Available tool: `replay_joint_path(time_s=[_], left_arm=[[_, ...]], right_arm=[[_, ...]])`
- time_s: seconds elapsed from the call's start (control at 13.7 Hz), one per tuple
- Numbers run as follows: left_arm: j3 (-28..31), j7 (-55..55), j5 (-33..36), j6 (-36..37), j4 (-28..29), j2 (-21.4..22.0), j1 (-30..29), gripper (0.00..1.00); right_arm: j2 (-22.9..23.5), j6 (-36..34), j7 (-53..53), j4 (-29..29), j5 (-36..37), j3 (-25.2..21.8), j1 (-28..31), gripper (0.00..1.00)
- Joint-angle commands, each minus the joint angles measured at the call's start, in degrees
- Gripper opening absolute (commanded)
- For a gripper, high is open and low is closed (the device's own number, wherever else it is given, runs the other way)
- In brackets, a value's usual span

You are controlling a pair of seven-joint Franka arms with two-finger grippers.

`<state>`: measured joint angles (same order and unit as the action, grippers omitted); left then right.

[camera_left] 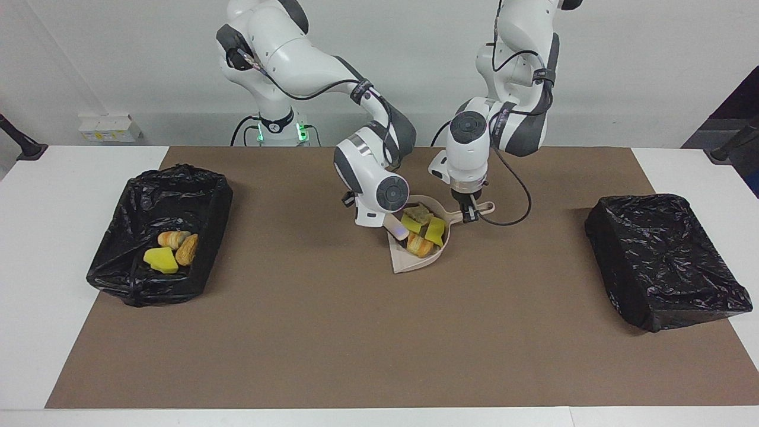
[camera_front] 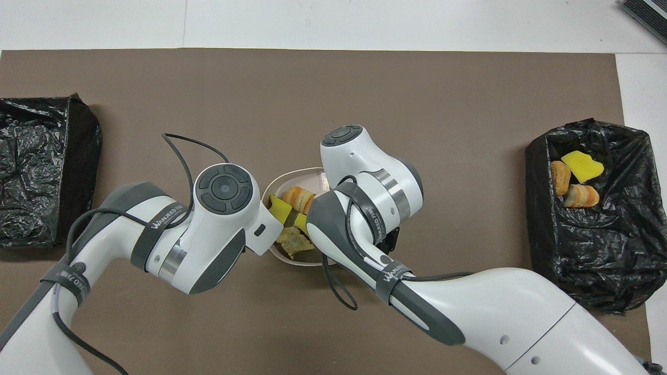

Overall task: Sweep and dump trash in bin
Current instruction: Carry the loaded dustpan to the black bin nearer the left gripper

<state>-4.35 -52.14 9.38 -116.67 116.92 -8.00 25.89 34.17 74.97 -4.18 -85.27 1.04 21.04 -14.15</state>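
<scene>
The trash (camera_left: 422, 232) is split between two places. Four scraps sit in the dustpan (camera_left: 409, 261) at the middle of the brown mat (camera_left: 379, 332): two yellow sponge bits, a pale crumbly chunk nearest the robots, and a golden-brown bread piece. Three more scraps (camera_left: 171, 249), one yellow and two bread-like, lie inside the open bin (camera_left: 201, 196), which stands well apart from the dustpan toward the right arm's end of the table (camera_left: 35, 296).

The left gripper (camera_left: 470, 212) is over the dustpan's handle (camera_left: 483, 207), its jaws clamped together on that handle. The pan's open lip points toward the open bin.

The right gripper (camera_left: 379, 218) is just beside the dustpan on the open bin's side, its jaws closed on a brush (camera_left: 396, 226). The brush's pale handle slants down over the pan among the scraps; its bristle end is hidden.

A second black-bagged bin (camera_left: 664, 261) sits well apart from the dustpan toward the left arm's end of the table, its top covered by the bag.
</scene>
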Motion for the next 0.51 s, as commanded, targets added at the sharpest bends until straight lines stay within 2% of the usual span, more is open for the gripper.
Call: replay_joint_path(time_s=[0.0,0.22,0.44], left_arm=[[0.13,-2.96,0.29,-2.68,1.38,0.97,-1.54,0.0],[0.04,-7.34,0.12,-2.77,1.38,1.67,-3.47,0.0],[0.13,-13.75,-2.95,-2.34,1.12,4.38,-6.89,0.0]], right_arm=[[-2.43,-4.38,-2.41,0.1,0.73,1.02,5.78,0.0],[-4.98,-8.78,-1.19,0.1,0.63,0.84,8.25,0.0],[-6.13,-10.63,5.22,-0.43,0.29,1.02,8.26,0.0]])
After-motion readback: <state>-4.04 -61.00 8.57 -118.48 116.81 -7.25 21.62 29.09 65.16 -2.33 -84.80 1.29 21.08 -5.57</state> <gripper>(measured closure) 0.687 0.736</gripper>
